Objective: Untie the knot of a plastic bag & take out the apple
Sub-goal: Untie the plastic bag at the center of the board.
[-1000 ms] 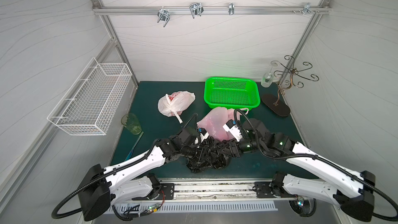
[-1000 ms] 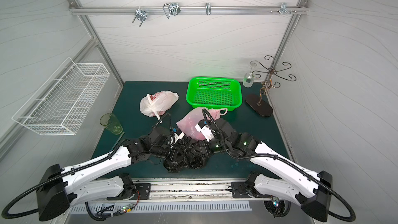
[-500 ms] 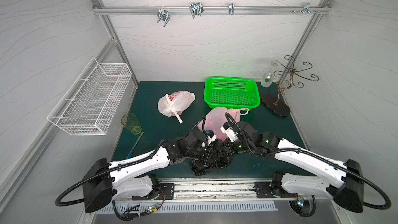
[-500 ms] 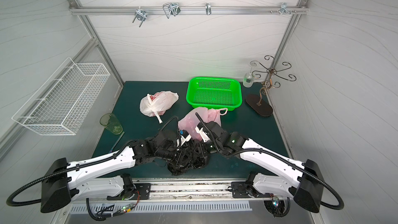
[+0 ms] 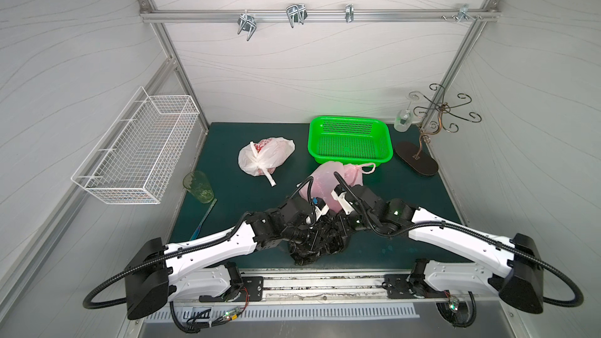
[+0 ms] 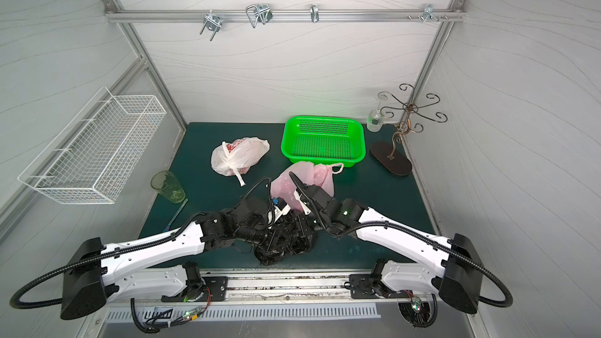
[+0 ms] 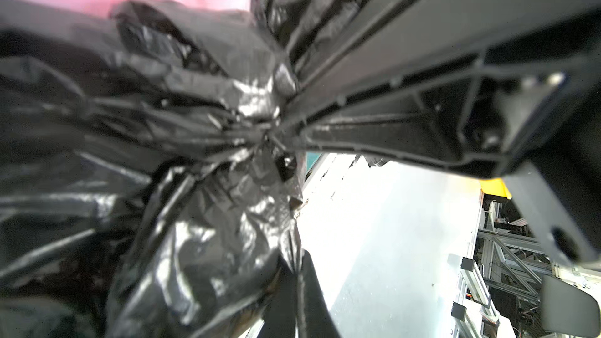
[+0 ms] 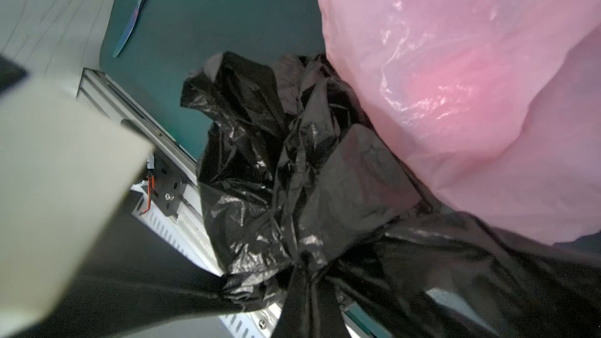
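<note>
Black bag (image 5: 313, 250) (white bag's (image 5: 266, 157) print illeg.)

1. Both top views look down from high above the front edge, facing the back wall, and take in the whole bench (image 5: 227, 199).
2. The left wrist view sits tight against the black bag (image 7: 162, 157).
3. The right wrist view, also close, shares the black bag (image 8: 260, 173) and the pink bag (image 8: 455, 92) with it.

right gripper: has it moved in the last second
Yes. Relative to the green perforated plastic basket, the right gripper has slid toward the robot's left and shut on the crumpled black plastic bag.
</note>
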Available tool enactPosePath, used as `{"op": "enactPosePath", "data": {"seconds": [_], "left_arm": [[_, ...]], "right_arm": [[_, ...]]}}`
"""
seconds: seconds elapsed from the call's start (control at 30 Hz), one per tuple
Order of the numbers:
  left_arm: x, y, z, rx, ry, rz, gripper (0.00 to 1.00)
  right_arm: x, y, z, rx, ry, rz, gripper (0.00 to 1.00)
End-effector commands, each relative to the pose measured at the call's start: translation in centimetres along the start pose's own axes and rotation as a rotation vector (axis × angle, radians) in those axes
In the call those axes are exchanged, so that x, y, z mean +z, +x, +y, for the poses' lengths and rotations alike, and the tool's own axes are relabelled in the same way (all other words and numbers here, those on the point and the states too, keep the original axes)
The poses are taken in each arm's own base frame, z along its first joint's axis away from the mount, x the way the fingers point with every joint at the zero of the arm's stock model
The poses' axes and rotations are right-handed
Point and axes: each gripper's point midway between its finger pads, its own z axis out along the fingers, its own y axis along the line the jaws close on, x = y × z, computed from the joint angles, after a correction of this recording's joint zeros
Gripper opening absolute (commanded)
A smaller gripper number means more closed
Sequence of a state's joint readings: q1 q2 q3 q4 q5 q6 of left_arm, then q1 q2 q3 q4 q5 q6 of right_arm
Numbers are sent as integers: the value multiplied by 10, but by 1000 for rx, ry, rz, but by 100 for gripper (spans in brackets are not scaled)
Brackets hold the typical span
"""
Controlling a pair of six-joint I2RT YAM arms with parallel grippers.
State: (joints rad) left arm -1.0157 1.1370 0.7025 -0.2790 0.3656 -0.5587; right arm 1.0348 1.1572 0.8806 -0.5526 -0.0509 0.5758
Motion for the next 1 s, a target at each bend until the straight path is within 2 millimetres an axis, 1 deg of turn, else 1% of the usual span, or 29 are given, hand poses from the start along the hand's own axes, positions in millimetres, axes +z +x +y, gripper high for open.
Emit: {"op": "enactPosePath", "data": {"seconds": [0.0,0.1,0.23,0.53,0.63,0.8,0.9,0.97], "left_arm": [[-1,-2,2,0,-6,-35,0],[1,9,12,-15,-28,-20,0],[3,22,24,-39,-53,1,0],[-9,36,42,-89,-112,-22,0],[-13,39,45,-95,-131,-28,0],[-23,37,50,-101,-177,-47,0],[-33,32,53,-93,-217,-73,0],[-43,27,57,-87,-271,-97,0]], "right_arm": [[-21,-15,-3,1,28,-67,0],[-35,-21,-9,5,34,-81,0],[-46,-28,-23,30,32,-95,0],[-62,-43,-53,66,63,-128,0],[-69,-48,-64,90,74,-148,0],[-80,-51,-80,131,100,-184,0],[-87,-52,-88,152,116,-214,0],[-94,-53,-92,161,129,-239,0]]}}
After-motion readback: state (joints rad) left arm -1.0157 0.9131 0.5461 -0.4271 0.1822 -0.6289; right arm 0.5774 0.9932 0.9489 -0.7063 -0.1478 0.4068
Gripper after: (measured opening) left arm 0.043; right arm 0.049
